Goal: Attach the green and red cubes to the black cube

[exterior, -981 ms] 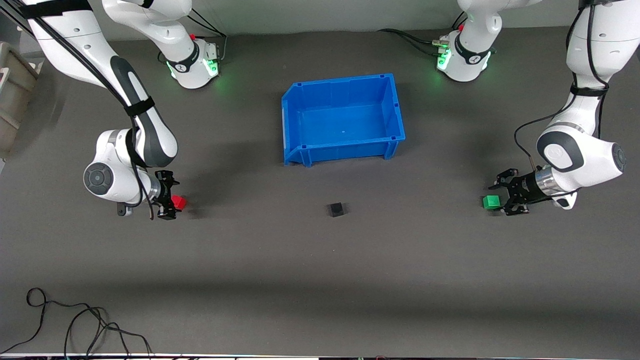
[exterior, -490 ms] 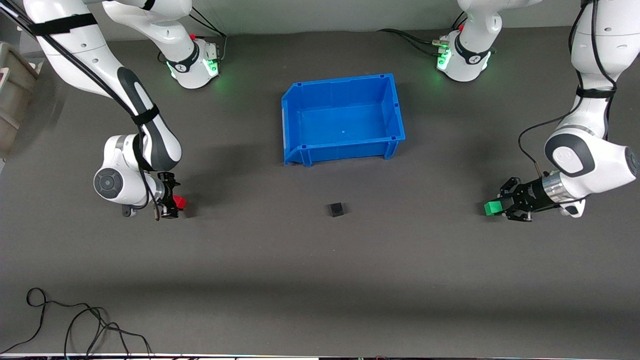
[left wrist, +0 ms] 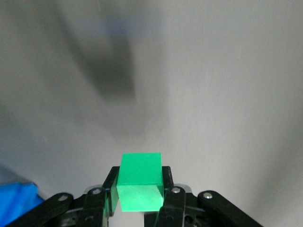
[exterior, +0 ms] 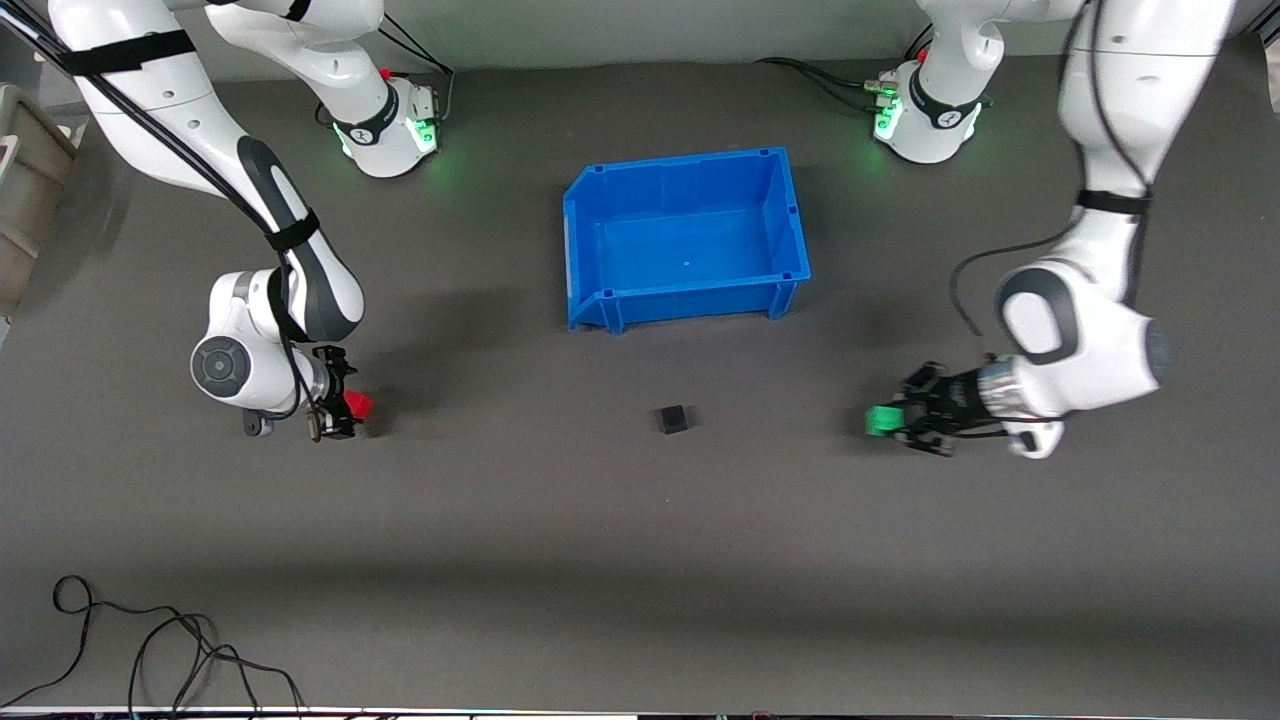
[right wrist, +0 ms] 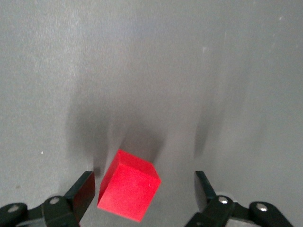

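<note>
The black cube (exterior: 673,419) lies on the grey table, nearer to the front camera than the blue bin (exterior: 590,250). My left gripper (exterior: 885,421) is shut on the green cube (exterior: 879,421) and holds it low over the table, between the black cube and the left arm's end. In the left wrist view the green cube (left wrist: 140,182) sits clamped between the fingers (left wrist: 112,182). My right gripper (exterior: 345,405) is open at the right arm's end, down at the table around the red cube (exterior: 358,404). In the right wrist view the red cube (right wrist: 129,185) lies turned between the spread fingers (right wrist: 85,189), closer to one.
The blue bin is empty; its corner shows in the left wrist view (left wrist: 14,208). Loose black cables (exterior: 150,650) lie near the front edge at the right arm's end. A beige container (exterior: 20,190) stands at the table's edge there.
My left gripper has carried the green cube toward the black cube. My right arm has hardly moved and stays open around the red cube.
</note>
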Controlling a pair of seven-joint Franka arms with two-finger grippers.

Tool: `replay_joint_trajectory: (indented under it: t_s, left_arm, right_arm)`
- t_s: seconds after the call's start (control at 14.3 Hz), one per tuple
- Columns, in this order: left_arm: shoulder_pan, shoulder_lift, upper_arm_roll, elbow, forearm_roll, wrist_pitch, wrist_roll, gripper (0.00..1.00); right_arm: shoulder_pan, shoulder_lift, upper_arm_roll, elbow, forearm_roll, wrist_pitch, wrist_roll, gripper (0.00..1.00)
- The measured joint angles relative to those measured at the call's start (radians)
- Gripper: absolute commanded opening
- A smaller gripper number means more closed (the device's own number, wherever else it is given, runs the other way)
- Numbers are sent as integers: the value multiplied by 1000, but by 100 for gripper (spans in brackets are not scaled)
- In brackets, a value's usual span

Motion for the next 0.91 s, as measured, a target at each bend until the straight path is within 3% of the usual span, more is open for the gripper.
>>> replay_joint_trajectory:
  t_s: [0.07, 0.21, 0.28, 0.49, 0.91]
  left_arm:
    - [-40, 0, -1, -1, -14, 11, -14, 22]
    - [-108, 4, -2, -5, -28, 46, -59, 22]
    - [-139, 8, -2, -8, -37, 76, -87, 22]
    - [-247, 33, -3, -11, -99, 191, -181, 22]
    - [-433, 102, -3, -7, -134, 398, -457, 22]
  right_arm:
    - [0, 1, -5, 0, -5, 0, 0, 84]
    - [0, 4, -10, -1, -7, 0, 0, 37]
    - [0, 7, -10, -1, -7, 0, 0, 24]
    - [0, 11, -10, 1, -8, 1, 0, 17]
    - [5, -29, -2, 33, -14, -10, -7, 16]
